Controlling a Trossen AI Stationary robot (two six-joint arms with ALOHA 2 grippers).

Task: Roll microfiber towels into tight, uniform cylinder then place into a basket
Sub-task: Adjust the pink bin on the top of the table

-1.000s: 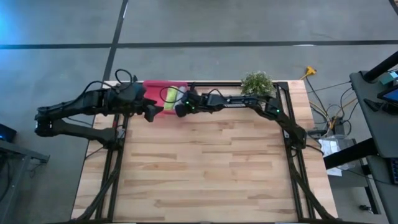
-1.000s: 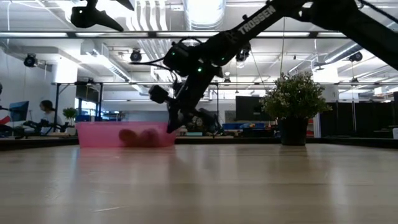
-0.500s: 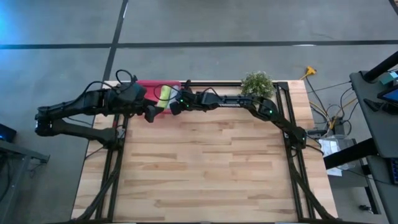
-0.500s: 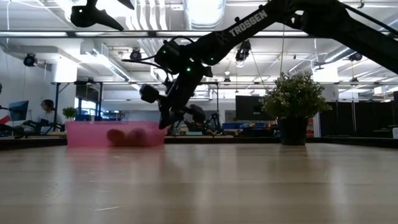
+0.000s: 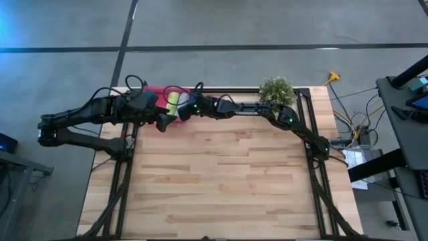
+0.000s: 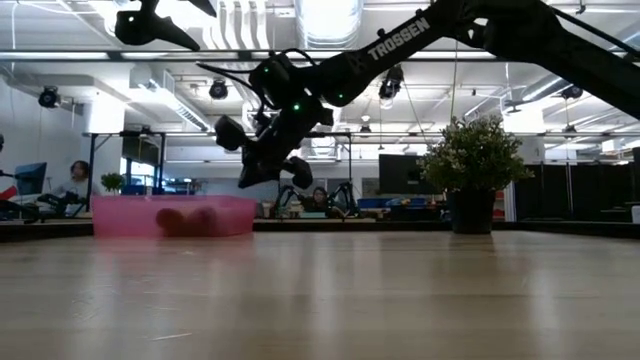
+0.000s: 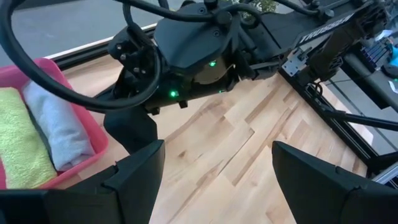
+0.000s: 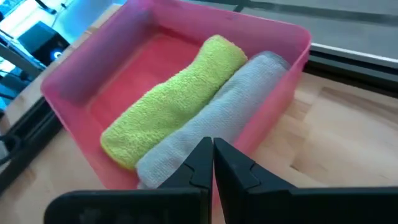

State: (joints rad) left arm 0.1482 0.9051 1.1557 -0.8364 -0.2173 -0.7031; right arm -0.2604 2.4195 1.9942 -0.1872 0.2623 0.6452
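- In the high view the pink basket [image 5: 155, 90] is mostly hidden under both arms; only part of its floor and a bit of both towels show. The grey towel shows as a pale patch there.
- In the low view the basket [image 6: 120, 215] sits at the far left of the bench [image 6: 330, 300], and the rolls show only as two dim round ends through its translucent wall.
- The right wrist view is clearest: the lime green towel [image 8: 171, 99] and the grey towel [image 8: 211, 134] lie rolled side by side, touching along their length, inside the basket [image 8: 93, 74].
- Both rolls run parallel to the basket's short walls, the grey one against one short wall, the green one beside it; the rest of the floor is bare.
- The near end of the grey roll is partly hidden behind the right claw [image 8: 212, 163], whose fingers are pressed together with nothing between them, hanging above the basket's edge.
- The left claw [image 7: 214, 168] has its fingers spread apart, empty, just beside the basket [image 7: 62, 87] and close to the right arm's wrist.
- A potted plant [image 5: 276, 89] stands at the bench's far edge, well apart from the basket.
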